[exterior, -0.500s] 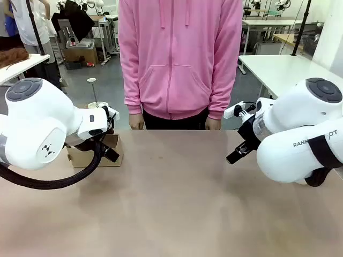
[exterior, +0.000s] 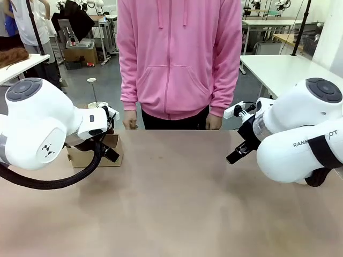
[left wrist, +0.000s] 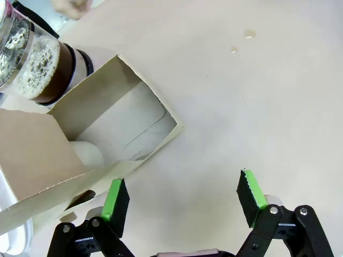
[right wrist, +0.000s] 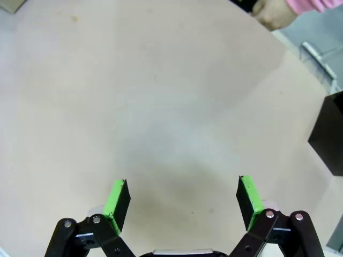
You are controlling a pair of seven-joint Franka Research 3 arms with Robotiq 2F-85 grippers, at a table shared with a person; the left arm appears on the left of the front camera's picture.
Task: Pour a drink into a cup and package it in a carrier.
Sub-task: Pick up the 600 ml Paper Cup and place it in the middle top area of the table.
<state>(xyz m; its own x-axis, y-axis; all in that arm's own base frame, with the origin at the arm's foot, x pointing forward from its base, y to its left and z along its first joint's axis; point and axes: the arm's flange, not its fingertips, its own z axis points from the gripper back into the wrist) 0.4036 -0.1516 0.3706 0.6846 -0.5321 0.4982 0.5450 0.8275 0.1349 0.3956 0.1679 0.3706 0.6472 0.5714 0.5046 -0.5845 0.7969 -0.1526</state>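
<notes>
Left gripper (left wrist: 182, 186): I see its jaws spread wide with nothing between the green pads, over bare table (left wrist: 257, 107) in the lower part of the left wrist view.
Right gripper (right wrist: 183, 188): I see it wide open as well, holding nothing, above bare tabletop.
Carrier (left wrist: 37, 155): it sits at the left of the left wrist view, one slot open toward me. Its near wall lies just beside my left-hand pad; I cannot tell whether they touch. In the front view it stands at middle left (exterior: 80, 157), half hidden behind my left arm.
Drink (left wrist: 65, 67): dark brown with foam on top, inside the clear jug (left wrist: 24, 51) in the upper left corner, right behind the carrier.
Person: pink hoodie, standing at the far edge, both hands (exterior: 130, 121) hanging at table level.
Black box (right wrist: 329, 134): at the right edge of the right wrist view.
</notes>
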